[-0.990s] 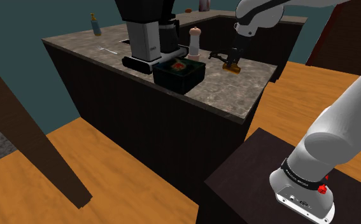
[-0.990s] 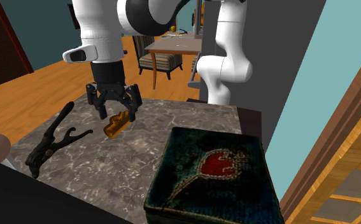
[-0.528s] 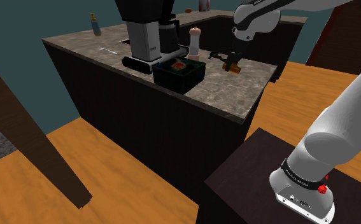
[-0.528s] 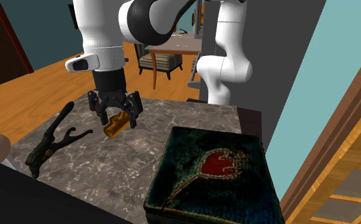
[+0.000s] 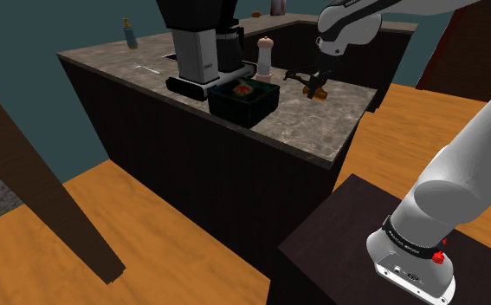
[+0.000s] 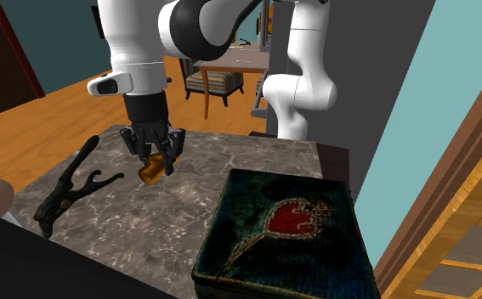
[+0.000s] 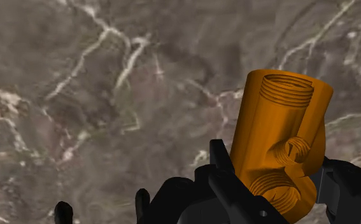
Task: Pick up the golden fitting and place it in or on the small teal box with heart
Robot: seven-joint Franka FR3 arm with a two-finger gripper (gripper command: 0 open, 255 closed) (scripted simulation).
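**End effector** (image 6: 155,156), one. All-black, pointed down at the desk (image 6: 137,228). Its two fingers (image 7: 226,191) are drawn in close and clasped on the golden fitting (image 6: 150,169), one on each flank.

**Golden fitting**, one. Orange-gold body; three threaded mouths are counted in the wrist view. It is held between the fingertips, directly beneath the end effector. Its lower end is at the marbled surface, and whether it is touching there cannot be told.

**Teal box** (image 6: 281,229), one. Dark teal, with one red heart on the closed lid. It is set on the desk near the end effector, to the second exterior view's right of it and nearer that camera, apart from the fitting.

**Black forked tool** (image 6: 70,188), one. Laid flat on the desk, on the side of the end effector opposite the box.

**Pale mill** (image 5: 264,59), one. Upright, to the shoulder view's left of the end effector.

**Coffee machine** (image 5: 202,43), one. Farther from the end effector than the mill.

**Bottle** (image 5: 131,35), one. Upright, well apart from the end effector.
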